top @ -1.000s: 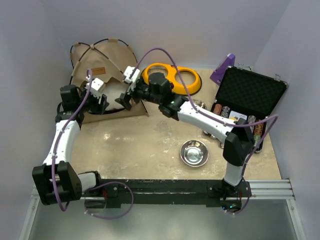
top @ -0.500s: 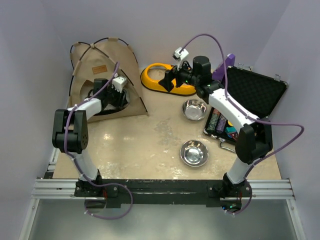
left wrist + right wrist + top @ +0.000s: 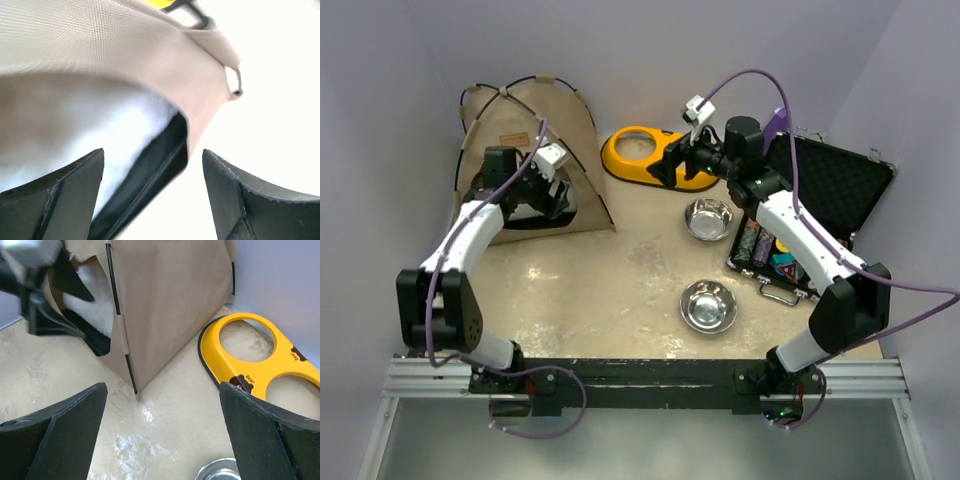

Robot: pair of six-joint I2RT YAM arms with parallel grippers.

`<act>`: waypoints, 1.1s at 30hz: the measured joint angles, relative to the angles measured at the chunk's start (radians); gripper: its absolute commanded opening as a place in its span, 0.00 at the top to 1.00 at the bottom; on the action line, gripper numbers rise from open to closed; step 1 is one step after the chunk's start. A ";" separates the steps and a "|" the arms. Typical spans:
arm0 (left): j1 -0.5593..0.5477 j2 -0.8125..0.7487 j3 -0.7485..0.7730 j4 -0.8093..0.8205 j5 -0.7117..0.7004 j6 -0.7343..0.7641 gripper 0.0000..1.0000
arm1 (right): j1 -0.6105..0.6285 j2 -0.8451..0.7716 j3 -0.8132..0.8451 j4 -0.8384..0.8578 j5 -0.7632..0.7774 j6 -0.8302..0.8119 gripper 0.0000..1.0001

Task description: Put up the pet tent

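Pet tent (image 3: pixel 115 50) fabric blurred in left wrist view; in right wrist view, yellow feeder (image 3: pixel 265 369) cut off at right, steel bowl (image 3: pixel 220 470) clipped at bottom

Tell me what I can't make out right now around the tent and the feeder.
- Top view: the tent doorway and inside, covered by the left arm.
- Left wrist view: white stuff inside the tent, blurred, too close to identify.
- Top view: the feeder, its right half behind the right arm.
- Top view: the case, its contents too small.

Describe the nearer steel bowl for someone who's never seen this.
Find the open black case on the right. Left of its near corner sits this steel bowl, alone on bare tabletop. Its twin lies farther back, by the yellow feeder.
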 measured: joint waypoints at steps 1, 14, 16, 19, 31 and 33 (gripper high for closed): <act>0.006 -0.053 0.000 -0.041 -0.002 0.026 0.15 | 0.000 -0.005 -0.005 -0.012 0.001 -0.002 0.01; 0.120 -0.434 -0.013 -0.468 0.029 0.199 0.00 | -0.003 -0.142 -0.074 -0.304 0.088 -0.239 0.02; 0.111 -0.459 -0.016 -0.513 0.046 0.209 0.00 | -0.004 -0.154 -0.101 -0.371 0.106 -0.308 0.04; 0.089 -0.460 -0.016 -0.559 0.077 0.217 0.00 | -0.004 -0.161 -0.175 -0.481 0.137 -0.459 0.05; 0.066 -0.295 0.092 -0.600 0.166 0.153 0.00 | -0.005 -0.276 -0.483 -0.629 0.278 -0.932 0.12; 0.062 -0.274 0.103 -0.605 0.166 0.130 0.00 | -0.005 -0.266 -0.490 -0.590 0.301 -0.942 0.14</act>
